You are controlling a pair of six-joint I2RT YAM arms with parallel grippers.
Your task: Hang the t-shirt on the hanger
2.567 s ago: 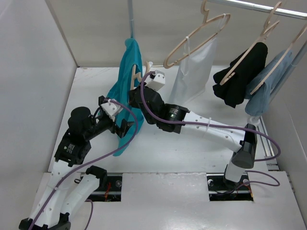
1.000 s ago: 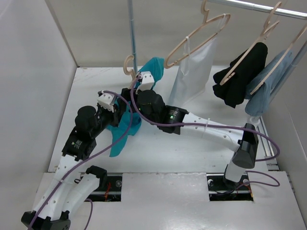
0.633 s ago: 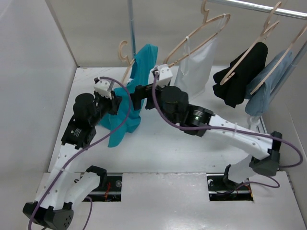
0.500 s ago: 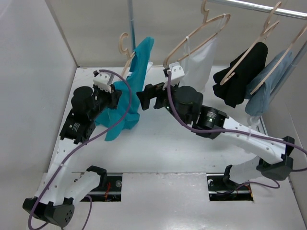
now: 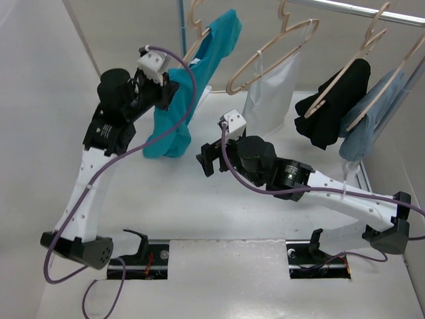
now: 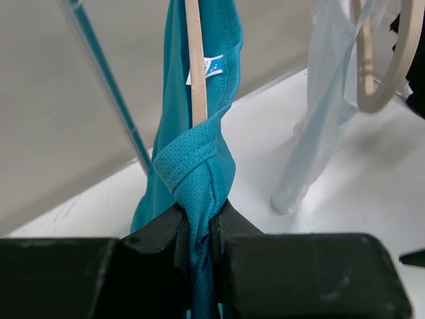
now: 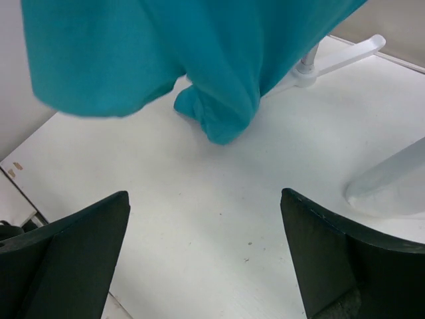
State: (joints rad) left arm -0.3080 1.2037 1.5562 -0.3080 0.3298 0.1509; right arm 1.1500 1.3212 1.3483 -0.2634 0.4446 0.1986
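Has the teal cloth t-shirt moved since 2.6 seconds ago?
Yes. Held by the left gripper, the t-shirt has shifted up the top view, its upper end now right of the blue vertical pole.

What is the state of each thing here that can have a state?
t-shirt: draped over the hanger, pinched.
hanger: in the air, carrying the t-shirt.
left gripper: shut on t-shirt.
right gripper: open, empty.
white garment: hanging from own hanger.
black garment: hanging from own hanger.
light-blue garment: hanging from own hanger.

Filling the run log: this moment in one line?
left hand: shut on t-shirt | hanger: draped with t-shirt | right hand: open, empty
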